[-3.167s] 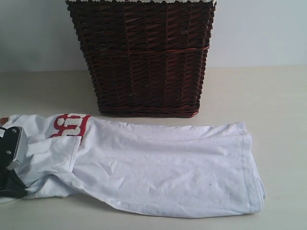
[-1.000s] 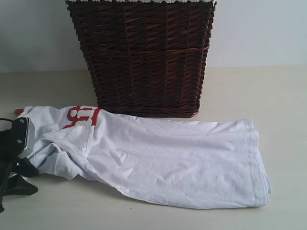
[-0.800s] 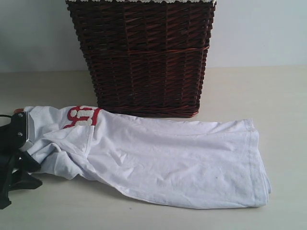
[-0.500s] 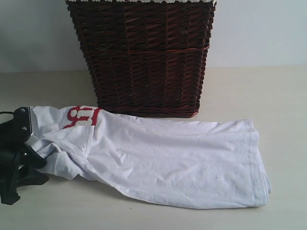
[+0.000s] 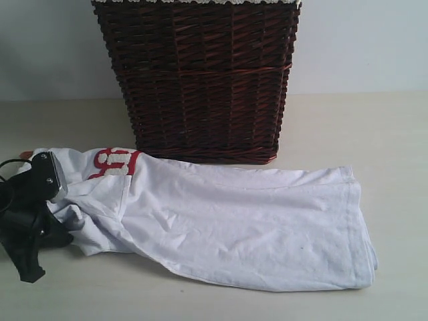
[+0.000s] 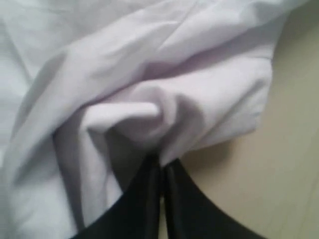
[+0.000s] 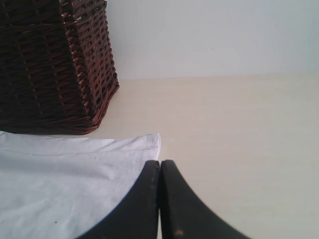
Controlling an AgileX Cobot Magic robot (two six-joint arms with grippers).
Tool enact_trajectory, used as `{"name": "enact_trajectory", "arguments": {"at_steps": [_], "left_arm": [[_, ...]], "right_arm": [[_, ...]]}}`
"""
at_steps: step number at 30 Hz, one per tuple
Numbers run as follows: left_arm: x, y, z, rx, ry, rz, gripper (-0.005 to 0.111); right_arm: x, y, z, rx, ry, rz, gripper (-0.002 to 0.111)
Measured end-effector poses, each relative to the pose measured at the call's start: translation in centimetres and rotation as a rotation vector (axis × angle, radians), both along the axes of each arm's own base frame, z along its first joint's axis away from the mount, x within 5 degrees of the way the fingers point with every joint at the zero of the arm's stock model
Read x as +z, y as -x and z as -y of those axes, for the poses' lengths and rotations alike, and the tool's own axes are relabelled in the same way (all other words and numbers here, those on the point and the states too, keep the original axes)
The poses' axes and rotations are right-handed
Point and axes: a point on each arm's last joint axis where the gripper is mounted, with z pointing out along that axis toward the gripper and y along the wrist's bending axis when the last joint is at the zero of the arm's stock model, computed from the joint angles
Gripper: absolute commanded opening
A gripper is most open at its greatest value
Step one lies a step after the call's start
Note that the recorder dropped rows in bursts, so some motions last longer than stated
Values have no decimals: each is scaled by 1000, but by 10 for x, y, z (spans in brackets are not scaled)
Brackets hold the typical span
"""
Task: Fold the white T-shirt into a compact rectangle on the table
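Your left gripper [image 6: 160,163] is clamped on the bunched end of the T-shirt [image 5: 234,227], left of the basket [image 5: 200,80] — it looks folded lengthwise only, so crosswise folds remain.

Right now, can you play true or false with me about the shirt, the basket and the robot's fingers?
The white T-shirt lies inside the basket. False: it lies on the table, in front of the basket.
The left fingers pinch a bunched fold of the T-shirt. True.
The right fingers hold the T-shirt's corner. False: they are shut on nothing, well away from that corner.
Red-edged letters show near the end that the left fingers hold. True.
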Motion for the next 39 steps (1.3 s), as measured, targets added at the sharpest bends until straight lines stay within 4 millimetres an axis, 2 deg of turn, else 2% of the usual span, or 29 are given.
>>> {"name": "enact_trajectory", "arguments": {"at_steps": [3,6,11,13,20,27,31,35,39], "left_arm": [[14,0,0,-6,-6,54,0],[41,4,2,-44,11,129,0],[81,25,13,-112,218,74,0],[84,31,15,-118,247,18,0],[76,42,13,-153,218,-146,0],[70,41,11,-191,191,-141,0],[69,29,11,-81,211,-73,12],[72,24,12,-7,258,-52,35],[72,25,13,44,284,-102,54]], "right_arm": [[0,0,0,0,0,0,0],[0,0,0,0,0,0,0],[0,0,0,0,0,0,0],[0,0,0,0,0,0,0],[0,0,0,0,0,0,0],[0,0,0,0,0,0,0],[0,0,0,0,0,0,0],[0,0,0,0,0,0,0],[0,0,0,0,0,0,0]]}}
